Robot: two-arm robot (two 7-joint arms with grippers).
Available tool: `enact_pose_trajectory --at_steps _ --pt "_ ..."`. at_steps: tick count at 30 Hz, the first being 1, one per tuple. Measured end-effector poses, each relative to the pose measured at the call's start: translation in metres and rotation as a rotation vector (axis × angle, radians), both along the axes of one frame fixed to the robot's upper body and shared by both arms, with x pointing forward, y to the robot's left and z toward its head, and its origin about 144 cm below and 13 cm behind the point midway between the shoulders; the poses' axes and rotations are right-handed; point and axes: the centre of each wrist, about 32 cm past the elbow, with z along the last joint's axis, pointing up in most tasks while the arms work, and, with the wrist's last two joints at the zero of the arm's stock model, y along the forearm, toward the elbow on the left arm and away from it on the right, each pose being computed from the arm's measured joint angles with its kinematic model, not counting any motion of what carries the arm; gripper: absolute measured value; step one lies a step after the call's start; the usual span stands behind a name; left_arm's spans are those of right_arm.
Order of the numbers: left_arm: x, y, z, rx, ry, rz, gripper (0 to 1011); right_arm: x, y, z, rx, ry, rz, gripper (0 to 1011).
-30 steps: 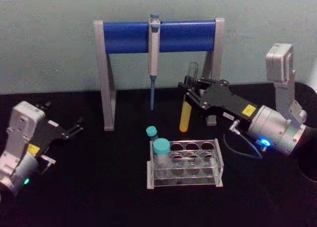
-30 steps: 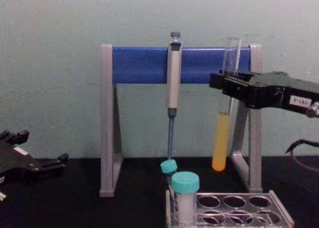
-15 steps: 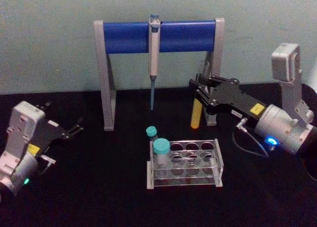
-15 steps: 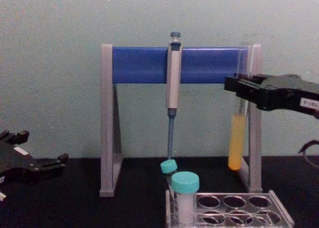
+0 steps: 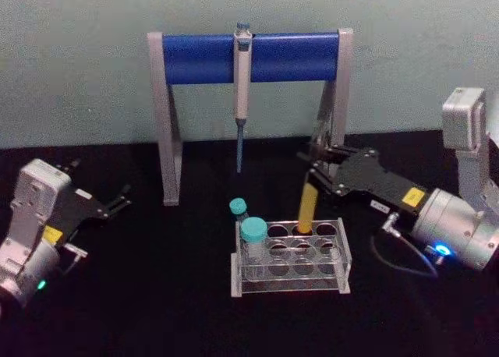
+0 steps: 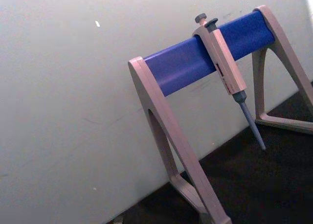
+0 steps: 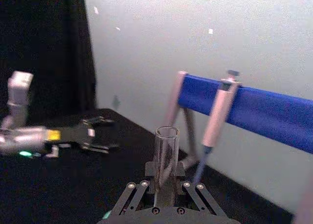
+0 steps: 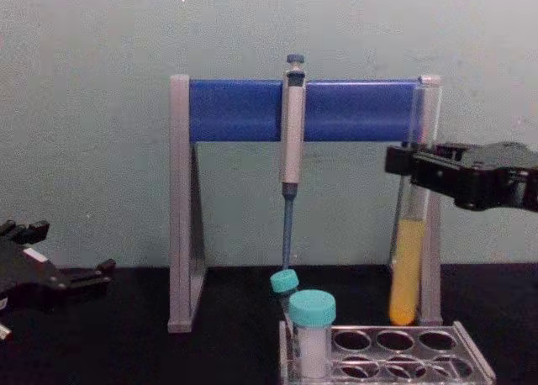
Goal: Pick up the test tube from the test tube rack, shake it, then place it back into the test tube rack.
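In the head view, my right claw [image 5: 318, 172] gripped the test tube [image 5: 307, 207] high up, its bottom over the back row of the test tube rack [image 5: 327, 277]. My left claw [image 5: 115, 203] lay parked, fingers apart. In the right wrist view, the tube stood upright between my fingers. In the chest view, its bottom hung just above the rack. I judged I should lower it straight and slowly.

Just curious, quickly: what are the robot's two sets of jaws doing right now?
Left gripper: open, holding nothing, parked at the left.
Right gripper: closed on the test tube.

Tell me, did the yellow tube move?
Yes. The test tube, in the right pincer, moved right along the pipette stand and down toward the test tube rack.
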Motion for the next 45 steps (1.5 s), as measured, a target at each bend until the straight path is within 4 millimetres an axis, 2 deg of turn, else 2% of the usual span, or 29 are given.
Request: enact_pose_trajectory --at_steps 10,22,36,45 --pt "0.0 0.0 0.0 0.0 0.0 0.0 1001 0.016 0.016 -0.007 0.089 0.0 0.036 225" --pt "0.0 0.0 0.0 0.0 0.0 0.0 1001 0.026 0.016 -0.008 0.067 -0.055 -0.058 225" --pt "0.0 0.0 0.0 0.0 0.0 0.0 1001 0.013 0.001 -0.002 -0.018 -0.071 -0.112 225" --pt "0.0 0.0 0.0 0.0 0.0 0.0 1001 -0.002 -0.001 0.003 -0.031 -0.01 -0.042 225"
